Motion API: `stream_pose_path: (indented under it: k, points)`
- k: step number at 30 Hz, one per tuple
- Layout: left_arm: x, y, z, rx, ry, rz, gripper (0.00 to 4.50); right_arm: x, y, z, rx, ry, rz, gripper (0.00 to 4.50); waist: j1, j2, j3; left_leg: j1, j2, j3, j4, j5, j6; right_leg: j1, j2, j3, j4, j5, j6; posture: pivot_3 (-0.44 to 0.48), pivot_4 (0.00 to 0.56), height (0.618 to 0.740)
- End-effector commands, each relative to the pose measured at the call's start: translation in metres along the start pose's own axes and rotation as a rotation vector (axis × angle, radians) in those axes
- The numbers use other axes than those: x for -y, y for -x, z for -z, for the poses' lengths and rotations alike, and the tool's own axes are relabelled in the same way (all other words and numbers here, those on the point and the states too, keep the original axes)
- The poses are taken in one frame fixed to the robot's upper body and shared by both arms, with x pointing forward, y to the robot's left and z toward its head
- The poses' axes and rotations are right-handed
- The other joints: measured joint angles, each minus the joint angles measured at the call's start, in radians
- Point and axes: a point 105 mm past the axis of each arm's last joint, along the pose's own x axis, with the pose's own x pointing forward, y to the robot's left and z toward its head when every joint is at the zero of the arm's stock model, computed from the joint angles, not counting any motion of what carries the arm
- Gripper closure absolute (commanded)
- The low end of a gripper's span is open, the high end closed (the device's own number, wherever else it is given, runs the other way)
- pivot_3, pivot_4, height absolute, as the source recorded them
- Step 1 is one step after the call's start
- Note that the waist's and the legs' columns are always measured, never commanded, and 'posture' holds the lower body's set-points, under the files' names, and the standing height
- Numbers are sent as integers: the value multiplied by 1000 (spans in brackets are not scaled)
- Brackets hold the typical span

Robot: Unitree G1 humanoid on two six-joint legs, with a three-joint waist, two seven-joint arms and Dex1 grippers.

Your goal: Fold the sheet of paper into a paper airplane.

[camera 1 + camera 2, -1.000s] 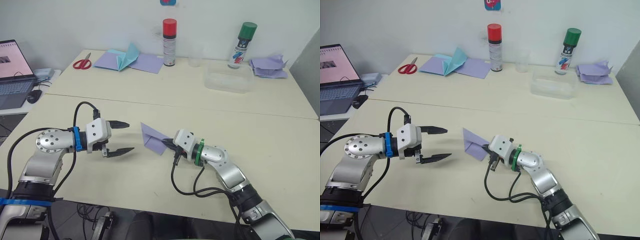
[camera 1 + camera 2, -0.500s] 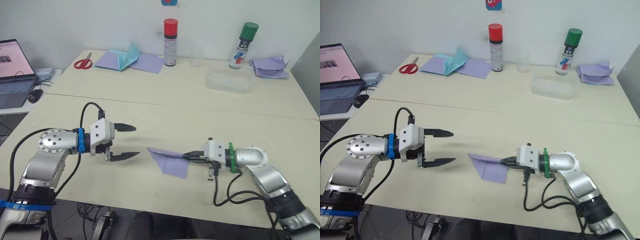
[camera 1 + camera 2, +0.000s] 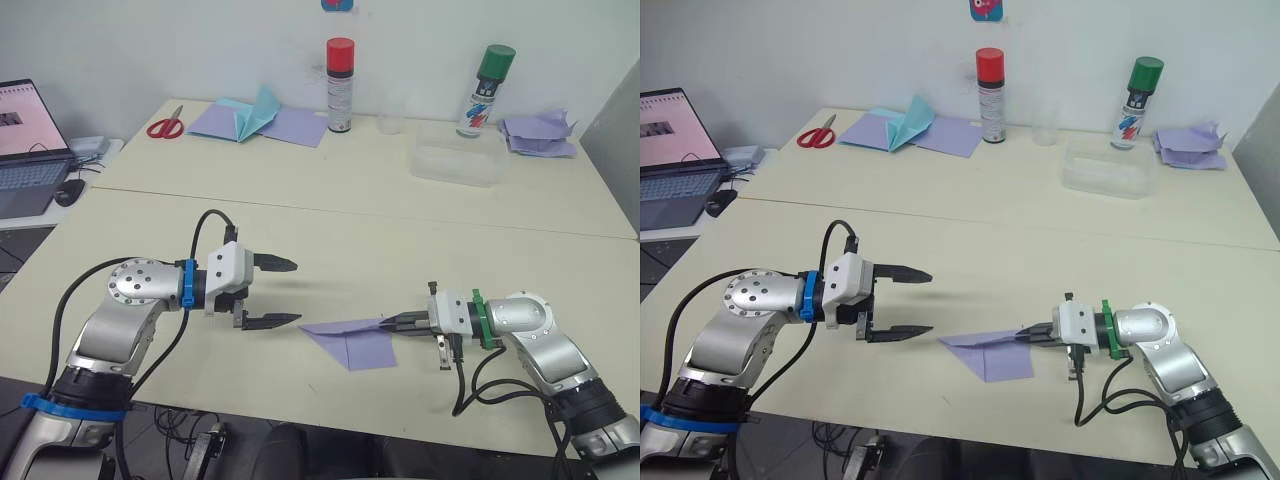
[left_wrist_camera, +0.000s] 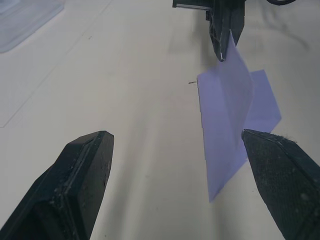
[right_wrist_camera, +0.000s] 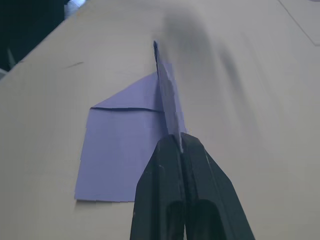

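Observation:
The lavender sheet of paper (image 3: 352, 339), folded into a pointed wedge like a paper airplane, lies low on the near middle of the table. One flap rests flat and one ridge stands up (image 5: 167, 100). My right gripper (image 3: 392, 322) is shut on the rear edge of that ridge, coming in from the right. My left gripper (image 3: 290, 292) hovers open just left of the paper's pointed tip, not touching it. In the left wrist view the paper (image 4: 227, 100) sits ahead of the spread fingers (image 4: 80, 180), with the right gripper (image 4: 222, 30) behind it.
Along the back stand a red-capped spray can (image 3: 339, 85), a green-capped can (image 3: 485, 90) and a clear plastic tray (image 3: 457, 160). Scissors (image 3: 165, 125) and purple sheets with a teal peaked piece (image 3: 258, 118) lie back left, crumpled purple papers (image 3: 538, 135) back right, a laptop (image 3: 25, 140) far left.
My right gripper swung right and nearer with the paper, turning and sliding it along the table. My left gripper moved right, closer to the paper's tip.

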Motion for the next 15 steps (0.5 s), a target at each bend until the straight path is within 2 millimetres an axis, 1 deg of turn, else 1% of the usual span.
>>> stream_pose_path:
  k: [1, 6, 11, 15]
  points:
    - [-3, 1, -3, 6, -28, -1, 0, 7, 4, -7, 5, 6, 54, 4451, 0, 0, 0, 0, 0, 0, 0, 0, 0, 0, 0, 0, 0, 0, 0, 0, 150, 740]
    - [-5, 2, -1, 0, -33, 7, 0, 0, 10, -4, -34, -2, 44, 4451, 3, 0, 0, 0, 0, 0, 0, 0, 0, 0, 0, 0, 0, 0, 0, 0, 150, 740]
    - [-8, 3, 1, -3, -39, 6, 0, -1, 17, -6, -50, -7, 64, 4451, 2, 0, 0, 0, -1, 0, 0, 0, 0, 0, 0, 1, 0, 0, 0, 0, 150, 740]
    - [-7, 0, 1, 3, -43, 12, 0, -3, 13, -5, -47, -27, 83, 4451, 1, 0, 0, 0, 0, 0, 0, 0, 0, 0, 0, 0, 0, 0, 0, 0, 150, 740]
